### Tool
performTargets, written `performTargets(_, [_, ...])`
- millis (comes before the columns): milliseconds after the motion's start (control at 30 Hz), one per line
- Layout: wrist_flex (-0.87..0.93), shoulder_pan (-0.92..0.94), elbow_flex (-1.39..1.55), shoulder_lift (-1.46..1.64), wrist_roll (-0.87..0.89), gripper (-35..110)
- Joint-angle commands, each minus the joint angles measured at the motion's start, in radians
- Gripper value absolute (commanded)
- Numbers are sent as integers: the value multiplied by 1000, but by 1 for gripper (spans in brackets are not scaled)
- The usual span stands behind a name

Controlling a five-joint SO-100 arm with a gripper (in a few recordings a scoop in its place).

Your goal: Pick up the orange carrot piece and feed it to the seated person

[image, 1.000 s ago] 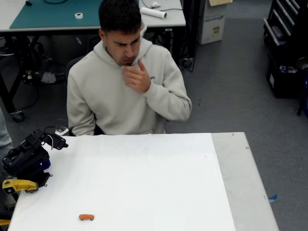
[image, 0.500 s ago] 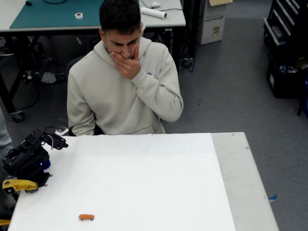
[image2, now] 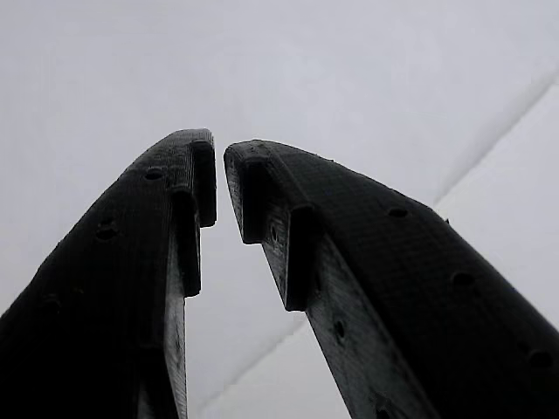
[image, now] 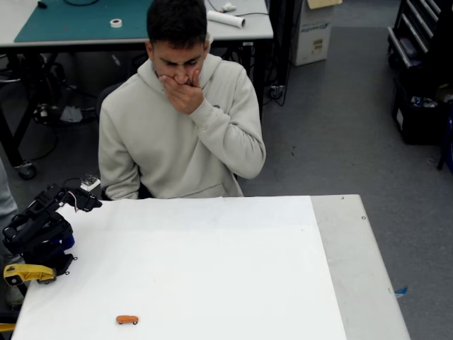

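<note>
The orange carrot piece (image: pixel 127 319) lies flat on the white table (image: pixel 212 269) near its front left. My black arm is folded at the table's left edge, with the gripper (image: pixel 73 201) well behind and to the left of the carrot. In the wrist view the two black fingers (image2: pixel 262 201) almost meet at their tips over bare white table, with nothing between them (image2: pixel 220 179). The seated person (image: pixel 177 134), in a light beige hoodie, sits behind the table's far edge with one hand over the mouth.
A yellow clamp (image: pixel 27 273) holds the arm's base at the left edge. The bare grey tabletop strip (image: pixel 354 269) runs along the right side. Behind the person stands another table with a green mat (image: pixel 78 21).
The person's hand rose from below the chin to cover the mouth. The arm's outer end lifted slightly. The carrot has not moved.
</note>
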Motion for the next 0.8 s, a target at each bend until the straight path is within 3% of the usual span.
performTargets(0, [9, 46, -176, -176, 20, -2])
performTargets(767, [8, 755, -736, -977, 3, -2])
